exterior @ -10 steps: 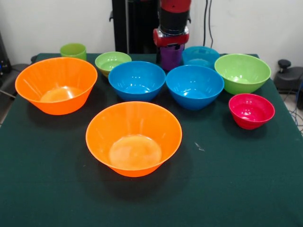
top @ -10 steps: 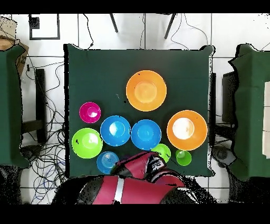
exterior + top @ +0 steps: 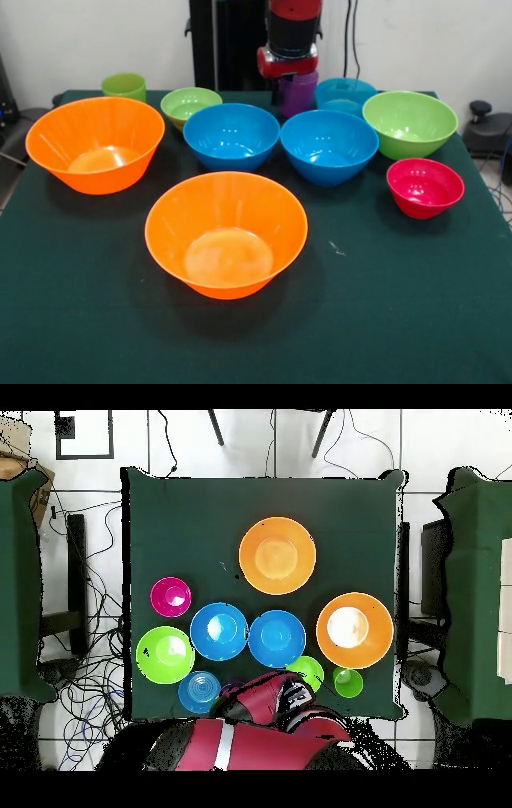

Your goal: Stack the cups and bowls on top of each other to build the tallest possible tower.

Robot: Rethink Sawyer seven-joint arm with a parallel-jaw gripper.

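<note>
Dark green cloth-covered table (image 3: 416,320), white wall (image 3: 88,36) behind, tangled cables (image 3: 95,634) on the tiled floor (image 3: 180,444).

Front view, table (image 3: 416,320): one big bowl (image 3: 226,234) nearest, another big bowl (image 3: 95,143) at left, two medium bowls (image 3: 232,135) (image 3: 329,146) side by side mid-table, small bowl (image 3: 425,187) at right, arm (image 3: 292,36) above a cup (image 3: 298,92) behind them.
</note>
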